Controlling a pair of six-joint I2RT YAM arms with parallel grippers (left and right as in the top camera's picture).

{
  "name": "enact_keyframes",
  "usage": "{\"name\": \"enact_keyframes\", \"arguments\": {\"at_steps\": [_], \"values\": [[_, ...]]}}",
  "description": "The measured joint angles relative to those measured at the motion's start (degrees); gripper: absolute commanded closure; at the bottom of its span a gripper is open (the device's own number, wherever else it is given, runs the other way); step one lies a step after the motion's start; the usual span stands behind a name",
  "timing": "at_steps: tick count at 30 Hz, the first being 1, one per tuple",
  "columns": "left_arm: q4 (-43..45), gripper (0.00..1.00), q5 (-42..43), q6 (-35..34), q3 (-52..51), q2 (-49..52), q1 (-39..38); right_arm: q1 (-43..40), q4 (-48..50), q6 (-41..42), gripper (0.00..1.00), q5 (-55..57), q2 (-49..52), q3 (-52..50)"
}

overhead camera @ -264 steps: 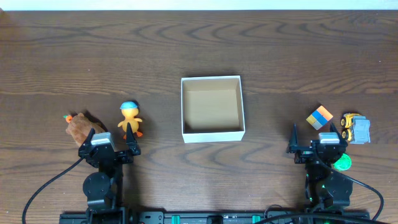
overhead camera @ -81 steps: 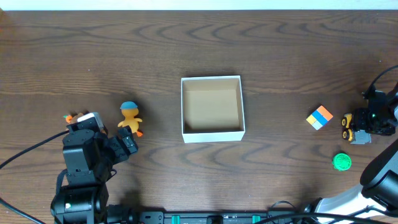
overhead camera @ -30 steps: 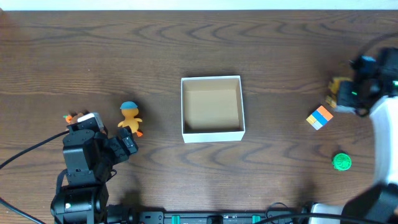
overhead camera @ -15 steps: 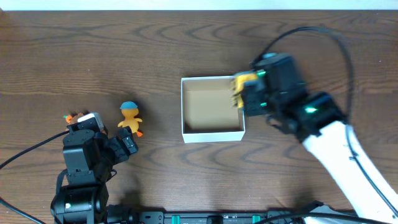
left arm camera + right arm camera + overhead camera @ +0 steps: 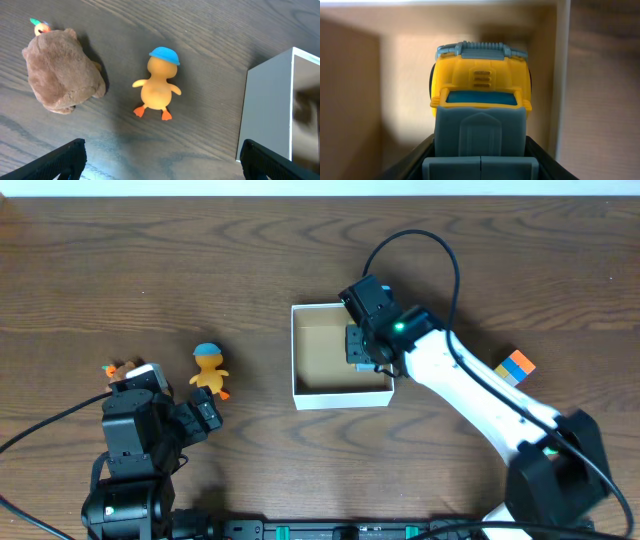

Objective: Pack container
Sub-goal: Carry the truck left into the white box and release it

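Dark wood table [image 5: 150, 260]: right tool [image 5: 361, 347] holds truck [image 5: 480, 95] over container [image 5: 340, 398], left tool [image 5: 170, 160] wide.

We count one white container [image 5: 335, 397]. We count five toys, one of each kind: one orange duck [image 5: 208, 369], one brown plush animal [image 5: 62, 70], one yellow and grey truck [image 5: 480, 92], one coloured block [image 5: 518, 365] and one round green toy. We also count two robot arms, the left arm [image 5: 128, 442] and the right arm [image 5: 470, 385].

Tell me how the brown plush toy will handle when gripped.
The brown plush toy looks fuzzy and slumped, so it would probably squash when squeezed and feel light. Its lumpy shape seems unlikely to roll; pushed, it would likely drag on the wooden table.
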Motion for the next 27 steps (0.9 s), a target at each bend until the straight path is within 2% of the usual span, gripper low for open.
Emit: {"name": "enact_keyframes", "arguments": {"at_steps": [8, 12, 19, 23, 25, 26, 27], "values": [[0.0, 0.02, 0.0, 0.0, 0.0, 0.0, 0.0, -1.4, 2.3, 0.6, 0.85, 1.9, 8.0, 0.0], [0.0, 0.02, 0.0, 0.0, 0.0, 0.0, 0.0, -1.4, 3.1, 0.7, 0.80, 2.0, 8.2, 0.3], [0.0, 0.02, 0.0, 0.0, 0.0, 0.0, 0.0, -1.4, 3.3, 0.7, 0.59, 2.0, 8.2, 0.3], [0.0, 0.02, 0.0, 0.0, 0.0, 0.0, 0.0, -1.4, 3.2, 0.7, 0.55, 1.9, 8.2, 0.3], [0.0, 0.02, 0.0, 0.0, 0.0, 0.0, 0.0, -1.4, 3.1, 0.7, 0.48, 1.9, 8.2, 0.3], [0.0, 0.02, 0.0, 0.0, 0.0, 0.0, 0.0, -1.4, 3.1, 0.6, 0.36, 1.9, 8.2, 0.3], [0.0, 0.02, 0.0, 0.0, 0.0, 0.0, 0.0, -1.4, 2.9, 0.7, 0.19, 1.6, 8.1, 0.3]]}}
